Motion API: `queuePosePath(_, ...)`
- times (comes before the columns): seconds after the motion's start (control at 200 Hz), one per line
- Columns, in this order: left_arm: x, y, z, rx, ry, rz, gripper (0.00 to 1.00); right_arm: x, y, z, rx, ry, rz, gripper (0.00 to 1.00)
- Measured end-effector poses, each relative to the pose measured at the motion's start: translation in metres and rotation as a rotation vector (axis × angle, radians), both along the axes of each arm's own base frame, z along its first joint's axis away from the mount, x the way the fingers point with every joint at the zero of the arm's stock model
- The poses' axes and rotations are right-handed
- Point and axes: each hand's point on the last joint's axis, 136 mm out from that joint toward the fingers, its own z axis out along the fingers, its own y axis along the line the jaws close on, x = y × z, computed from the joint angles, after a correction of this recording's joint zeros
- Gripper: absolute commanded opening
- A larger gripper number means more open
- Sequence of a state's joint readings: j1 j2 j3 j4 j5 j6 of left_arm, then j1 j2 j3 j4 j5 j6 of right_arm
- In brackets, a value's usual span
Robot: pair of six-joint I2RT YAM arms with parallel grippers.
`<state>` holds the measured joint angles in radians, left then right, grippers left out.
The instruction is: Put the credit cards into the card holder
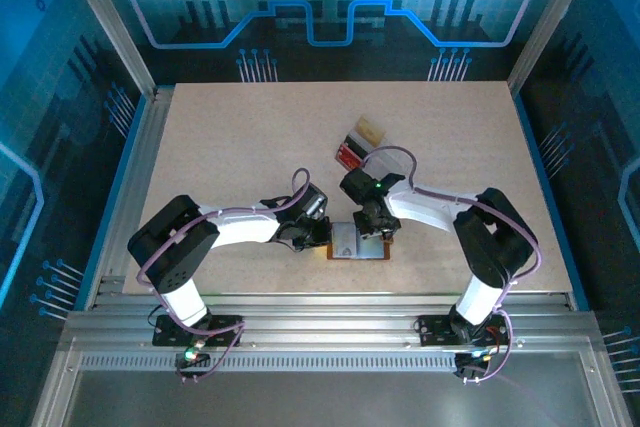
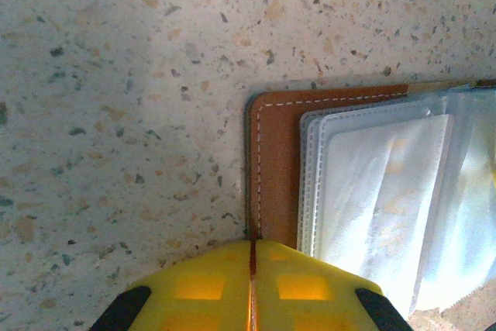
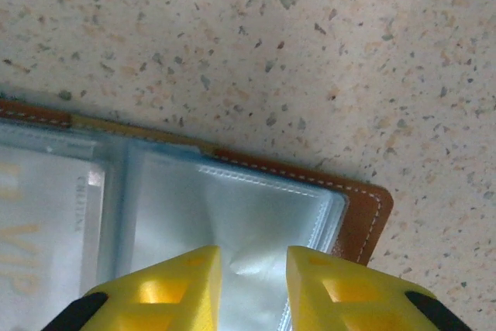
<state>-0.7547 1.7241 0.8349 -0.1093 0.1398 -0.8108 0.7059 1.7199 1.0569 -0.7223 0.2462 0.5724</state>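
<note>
While left gripper (image 2: 252, 261)'s closed, right gripper (image 3: 253, 265) parted over card holder (image 3: 363, 218)

arms (image 1: 245, 226): white links, black joints | cables (image 1: 392, 149): seemingly purple | claw fingers (image 3: 178, 284): yellow

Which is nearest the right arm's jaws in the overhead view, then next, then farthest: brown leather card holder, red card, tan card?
1. Open brown leather card holder, directly beneath the jaws.
2. Thin red rectangular card, farther up the table.
3. Thin tan rectangular card, just beyond it.
</note>
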Motion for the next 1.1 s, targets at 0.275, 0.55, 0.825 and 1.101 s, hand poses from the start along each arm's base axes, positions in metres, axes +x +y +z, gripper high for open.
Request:
queuePosePath(0.275,0.0,0.0,0.0,0.0,0.0,0.0,0.08,0.006,0.0,-0.008,-0.035,0.002,0.021,0.29)
queuePosePath(0.55,0.0,0.0,0.0,0.0,0.0,0.0,0.08,0.005,0.005,-0.011,0.008,0.023,0.008,0.14)
queuePosePath(0.825,0.0,0.0,-0.001,0.0,0.001,0.0,0.08,0.006,0.006,-0.008,0.027,0.023,0.008,0.0)
queuePosePath(1.101,0.0,-0.001,-0.001,-0.008,-0.003,-0.002,0.08,0.012,0.011,0.004,0.015,0.0,0.031,0.0)
